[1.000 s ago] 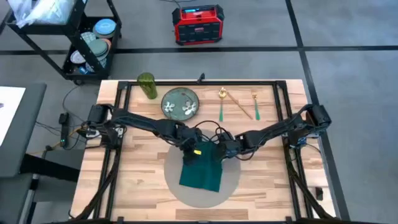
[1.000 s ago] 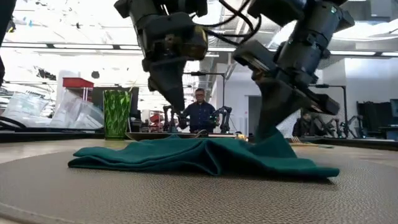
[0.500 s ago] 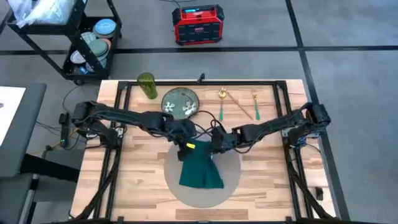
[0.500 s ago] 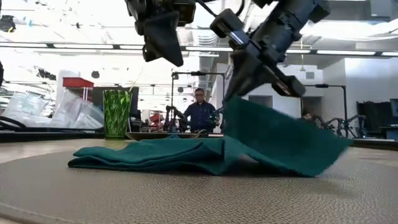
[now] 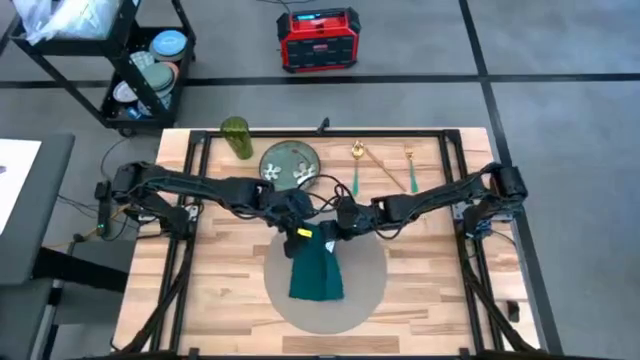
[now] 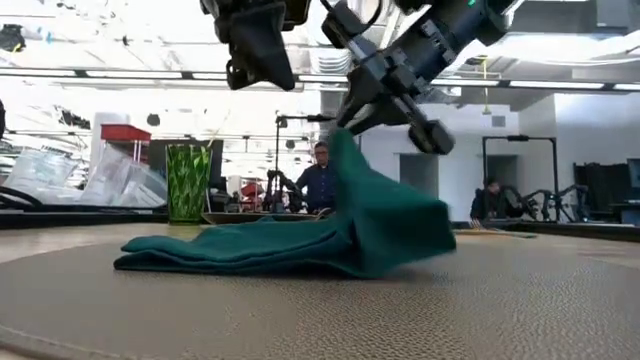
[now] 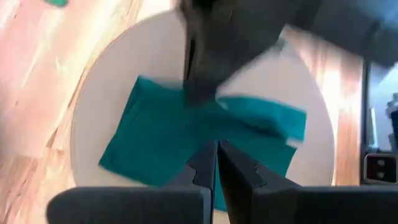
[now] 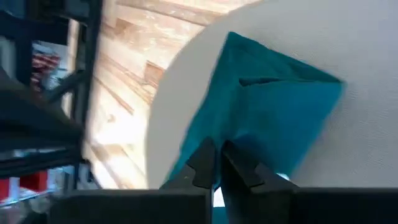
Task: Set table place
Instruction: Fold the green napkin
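The right claw (image 5: 333, 232), pinched on one corner of the teal cloth (image 5: 315, 268), now sits farther toward the left arm than a second ago, carrying that corner up and over the rest. The cloth on the placemat (image 5: 368, 290) is now folded narrower. The left claw (image 5: 296, 236) is now raised clear of the cloth.

- Two dark, slender six-joint arms, matte black from shoulder to tip.
- Loose black cables loop off both arms near the wrists.
- The left tool (image 5: 300, 235) carries a small yellow marking at its head.
- The right tool (image 5: 334, 236) ends in two narrow black fingers (image 8: 202, 163), tapering to blunt points.
- Bulky rounded black shoulder housings sit at 3 and 9 o'clock.
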Controlling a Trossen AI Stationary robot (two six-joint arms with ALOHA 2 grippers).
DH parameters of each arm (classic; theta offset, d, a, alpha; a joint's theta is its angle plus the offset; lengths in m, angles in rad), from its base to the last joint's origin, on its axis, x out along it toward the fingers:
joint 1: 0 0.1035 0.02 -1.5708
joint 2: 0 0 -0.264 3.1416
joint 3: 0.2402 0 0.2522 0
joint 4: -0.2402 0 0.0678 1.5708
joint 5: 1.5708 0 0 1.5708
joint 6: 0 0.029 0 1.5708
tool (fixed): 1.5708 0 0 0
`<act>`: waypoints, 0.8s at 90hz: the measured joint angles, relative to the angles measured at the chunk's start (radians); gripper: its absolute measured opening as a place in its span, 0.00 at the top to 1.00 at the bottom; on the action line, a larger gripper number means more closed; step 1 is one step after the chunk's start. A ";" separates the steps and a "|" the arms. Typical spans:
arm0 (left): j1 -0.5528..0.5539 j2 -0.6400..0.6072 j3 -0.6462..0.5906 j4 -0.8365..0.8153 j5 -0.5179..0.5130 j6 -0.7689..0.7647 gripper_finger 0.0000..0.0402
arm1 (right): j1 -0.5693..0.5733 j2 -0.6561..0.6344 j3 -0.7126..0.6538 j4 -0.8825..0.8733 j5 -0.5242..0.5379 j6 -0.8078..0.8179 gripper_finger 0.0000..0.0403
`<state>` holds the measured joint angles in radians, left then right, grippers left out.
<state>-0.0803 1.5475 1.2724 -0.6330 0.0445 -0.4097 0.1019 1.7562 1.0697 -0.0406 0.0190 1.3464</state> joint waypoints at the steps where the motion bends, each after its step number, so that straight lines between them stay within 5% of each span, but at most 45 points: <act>1: 0.000 0.000 0.000 0.003 0.000 -0.001 1.00 | 0.000 0.009 -0.001 0.012 -0.010 0.002 1.00; 13: -0.005 0.000 -0.003 -0.012 0.009 -0.007 1.00 | 0.008 0.160 0.024 0.240 -0.113 0.041 1.00; 26: -0.012 -0.001 -0.005 -0.095 0.031 -0.006 1.00 | 0.009 0.255 0.114 0.269 -0.177 0.027 1.00; 72: -0.076 0.002 0.000 -0.092 -0.035 -0.048 1.00 | -0.069 0.238 0.141 0.202 -0.163 0.012 1.00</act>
<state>-0.1566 1.5490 1.2728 -0.7252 0.0091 -0.4581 0.0334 1.9938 1.2112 0.1616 -0.1437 1.3587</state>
